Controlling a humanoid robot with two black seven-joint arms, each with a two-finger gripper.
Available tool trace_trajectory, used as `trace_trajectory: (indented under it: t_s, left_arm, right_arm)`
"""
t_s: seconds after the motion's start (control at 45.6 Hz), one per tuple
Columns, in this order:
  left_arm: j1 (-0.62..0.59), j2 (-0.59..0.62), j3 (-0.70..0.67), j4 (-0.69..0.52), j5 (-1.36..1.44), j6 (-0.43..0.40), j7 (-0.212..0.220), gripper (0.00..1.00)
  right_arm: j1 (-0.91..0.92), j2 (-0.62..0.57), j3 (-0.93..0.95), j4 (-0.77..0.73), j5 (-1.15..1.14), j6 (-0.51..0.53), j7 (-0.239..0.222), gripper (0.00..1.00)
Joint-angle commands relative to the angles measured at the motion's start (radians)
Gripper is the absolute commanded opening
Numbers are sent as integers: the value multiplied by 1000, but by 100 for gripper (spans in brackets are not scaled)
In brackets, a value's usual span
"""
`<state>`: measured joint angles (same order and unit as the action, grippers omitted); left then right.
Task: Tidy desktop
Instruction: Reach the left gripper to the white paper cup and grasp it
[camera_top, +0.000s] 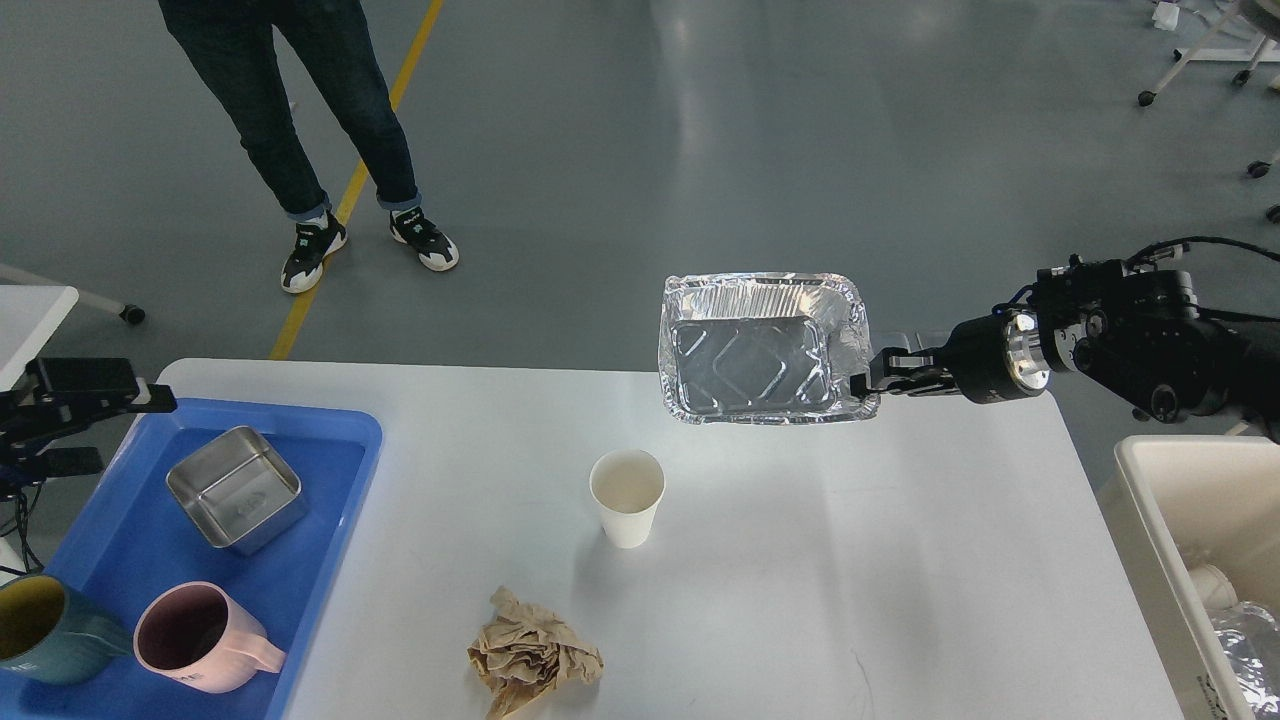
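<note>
The desktop (800, 600) is a wide white tabletop. My right gripper (868, 379) is shut on the right rim of an empty foil tray (752, 350), which hangs level in the air over the table's far edge. On the table stand a white paper cup (627, 495) and, near the front edge, a crumpled brown paper ball (532, 655). My left gripper (135, 432) is at the far left over the blue tray's (330, 440) edge, open with nothing between its fingers.
The blue tray holds a square metal container (235, 487), a pink mug (195, 637) and a teal mug (45, 630). A white bin (1150, 480) with foil and cups inside stands at the right. A person (300, 130) stands beyond the table. A smaller white table (30, 310) shows at the left.
</note>
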<state>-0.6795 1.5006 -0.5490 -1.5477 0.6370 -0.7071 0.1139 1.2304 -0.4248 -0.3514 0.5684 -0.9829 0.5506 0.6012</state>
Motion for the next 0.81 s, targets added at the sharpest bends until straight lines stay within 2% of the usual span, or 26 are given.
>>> trace_trajectory:
  t_s: [0.0, 0.219, 0.394, 0.526, 0.592, 0.701, 0.789]
  left_arm:
    - [-31, 87, -66, -5, 20, -133, -59, 97]
    - [-41, 129, -189, -2, 64, -252, -85, 97]
    - [-43, 119, -195, 1, 75, -253, -80, 98]
    - [-37, 92, -193, 12, 78, -252, -54, 98]
    - [-40, 0, -195, 47, 101, -243, -19, 98]
    - [-101, -221, -184, 141, 184, -244, 110, 98]
    - [-146, -386, -174, 227, 257, -249, 158, 99]
  right_arm:
    - [8, -3, 0, 1, 1, 0, 0, 0]
    - [12, -2, 0, -1, 1, -1, 0, 0]
    - [17, 0, 0, -1, 1, -1, 0, 0]
    - [17, -2, 0, -1, 1, -1, 0, 0]
    - [17, -2, 0, -1, 1, -1, 0, 0]
    - [24, 3, 0, -1, 1, -1, 0, 0]
    - [34, 5, 0, 1, 1, -1, 0, 0]
